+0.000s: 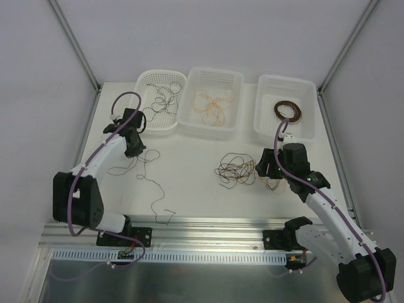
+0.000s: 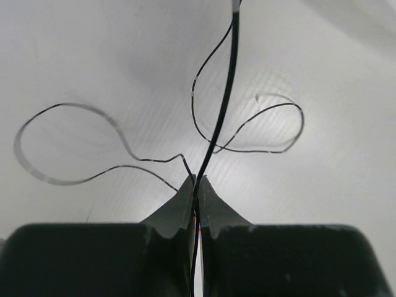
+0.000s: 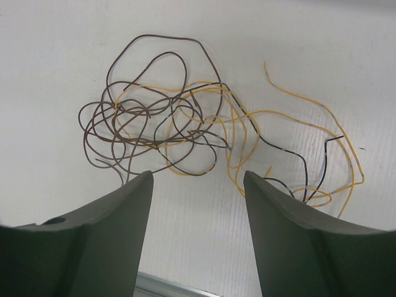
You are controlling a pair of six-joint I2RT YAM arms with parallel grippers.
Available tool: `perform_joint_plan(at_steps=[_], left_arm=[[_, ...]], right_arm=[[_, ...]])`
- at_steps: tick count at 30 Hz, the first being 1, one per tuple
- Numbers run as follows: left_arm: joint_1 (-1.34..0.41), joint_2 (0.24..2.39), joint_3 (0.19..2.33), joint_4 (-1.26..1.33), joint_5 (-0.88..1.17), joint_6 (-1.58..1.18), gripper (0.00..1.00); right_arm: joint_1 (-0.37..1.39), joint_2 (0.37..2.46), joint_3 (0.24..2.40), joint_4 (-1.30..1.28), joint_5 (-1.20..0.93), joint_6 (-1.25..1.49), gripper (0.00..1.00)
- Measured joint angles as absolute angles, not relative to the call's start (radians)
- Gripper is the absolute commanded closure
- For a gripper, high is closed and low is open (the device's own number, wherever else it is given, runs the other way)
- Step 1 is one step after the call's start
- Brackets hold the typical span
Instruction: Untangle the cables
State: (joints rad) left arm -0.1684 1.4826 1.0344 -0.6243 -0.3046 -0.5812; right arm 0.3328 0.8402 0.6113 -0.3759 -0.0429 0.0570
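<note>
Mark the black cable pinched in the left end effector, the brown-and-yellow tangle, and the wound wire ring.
black cable (image 2: 226,93), left wrist view, on its thick upper stretch.
brown-and-yellow tangle (image 3: 145,114), right wrist view, on the dense brown loops.
wound wire ring (image 1: 278,112), top external view, on its left arc.

White arm links (image 1: 104,151), black joints (image 1: 85,202), purple hoses (image 1: 71,202) alongside, dark grey tapered tool fingers (image 3: 93,241)

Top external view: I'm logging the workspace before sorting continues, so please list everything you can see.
baskets: three, white, table's far side
loose wire: count unclear, black, left basket
wire loops: count unclear, orange-yellow, middle basket
wire ring: one, dark brown, right basket
tangle: one, brown-yellow-black, table centre-right
black cable: one, black, table's left
table: one, white, under everything
left gripper: one, dark, shut on black cable
right gripper: one, dark, open by tangle
</note>
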Motion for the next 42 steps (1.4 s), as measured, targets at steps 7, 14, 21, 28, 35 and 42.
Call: perform_joint_plan(at_steps=[7, 14, 21, 28, 35, 42], left_arm=[[-0.168, 1.246, 1.328, -0.802, -0.304, -0.522, 1.00], [-0.168, 1.322, 1.958, -0.928, -0.258, -0.447, 1.00], [-0.168, 1.555, 2.460, -0.874, -0.216, -0.370, 1.00], [-0.168, 1.747, 2.410, -0.613, -0.225, -0.241, 1.00], [-0.168, 1.985, 2.364, -0.403, -0.263, -0.120, 1.00], [-0.168, 2.168, 2.204, -0.348, -0.235, -0.107, 1.00]], right_arm=[[0.333, 0.838, 0.611, -0.381, -0.047, 0.055, 0.36], [0.333, 0.823, 0.611, -0.394, -0.047, 0.055, 0.36], [0.333, 0.802, 0.611, -0.406, -0.047, 0.053, 0.36], [0.333, 0.775, 0.611, -0.423, -0.050, 0.035, 0.36], [0.333, 0.756, 0.611, -0.426, -0.067, 0.021, 0.36], [0.333, 0.767, 0.611, -0.425, -0.073, 0.017, 0.36]])
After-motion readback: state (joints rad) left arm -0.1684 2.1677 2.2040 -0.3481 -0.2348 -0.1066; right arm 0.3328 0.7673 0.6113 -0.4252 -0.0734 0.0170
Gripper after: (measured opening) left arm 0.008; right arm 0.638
